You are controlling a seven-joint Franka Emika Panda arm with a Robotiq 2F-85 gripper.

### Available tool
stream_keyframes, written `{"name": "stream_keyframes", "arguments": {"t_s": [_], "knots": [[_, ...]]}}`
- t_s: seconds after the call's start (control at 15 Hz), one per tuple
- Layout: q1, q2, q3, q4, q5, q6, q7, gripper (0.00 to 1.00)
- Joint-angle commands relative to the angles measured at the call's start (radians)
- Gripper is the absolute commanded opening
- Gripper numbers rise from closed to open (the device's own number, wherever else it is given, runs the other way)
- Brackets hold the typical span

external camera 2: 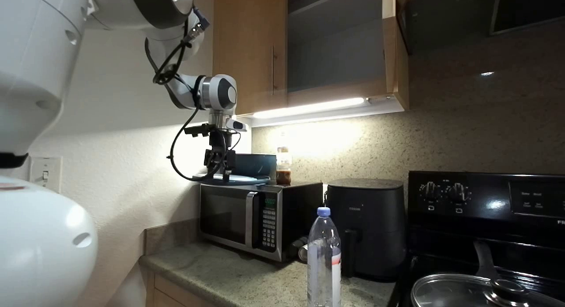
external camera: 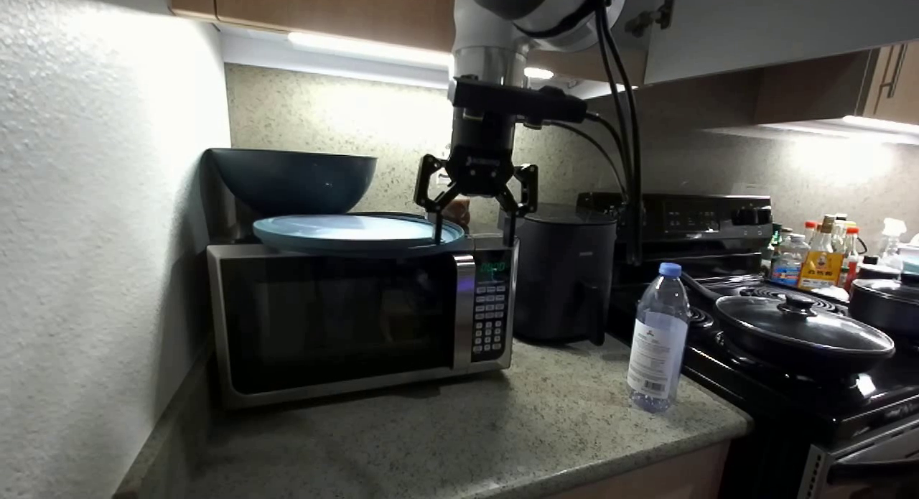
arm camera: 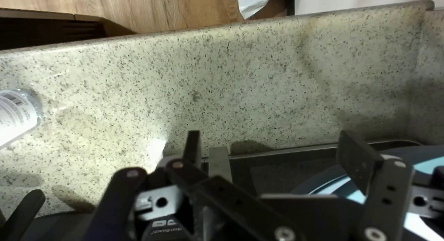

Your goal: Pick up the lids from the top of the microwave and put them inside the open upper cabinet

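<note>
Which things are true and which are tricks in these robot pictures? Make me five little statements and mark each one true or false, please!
1. The gripper is open. True.
2. The bottle stands upright on the counter. True.
3. The big blue lid lies on the counter. False: the big blue lid lies on top of the microwave.
4. The bottle has a red cap. False: the cap is blue.
5. The upper cabinet has an open door. True.
</note>
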Motion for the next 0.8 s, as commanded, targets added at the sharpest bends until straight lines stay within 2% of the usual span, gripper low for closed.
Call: {"name": "stream_keyframes", "arguments": {"t_s": [0.0, 0.4, 0.53, 0.67, 0.73], "knots": [[0.016, -0.006, -0.021, -0.007, 0.041, 0.036, -0.001, 1.0], [0.009, -0.016, -0.041, -0.016, 0.184, 0.13, 0.045, 1.0], [0.018, -0.002, -0.047, -0.004, 0.189, 0.185, 0.091, 1.0], [0.037, 0.022, -0.049, 0.015, 0.105, 0.178, 0.155, 1.0], [0.02, 0.007, -0.048, 0.006, 0.148, 0.167, 0.092, 1.0]]}}
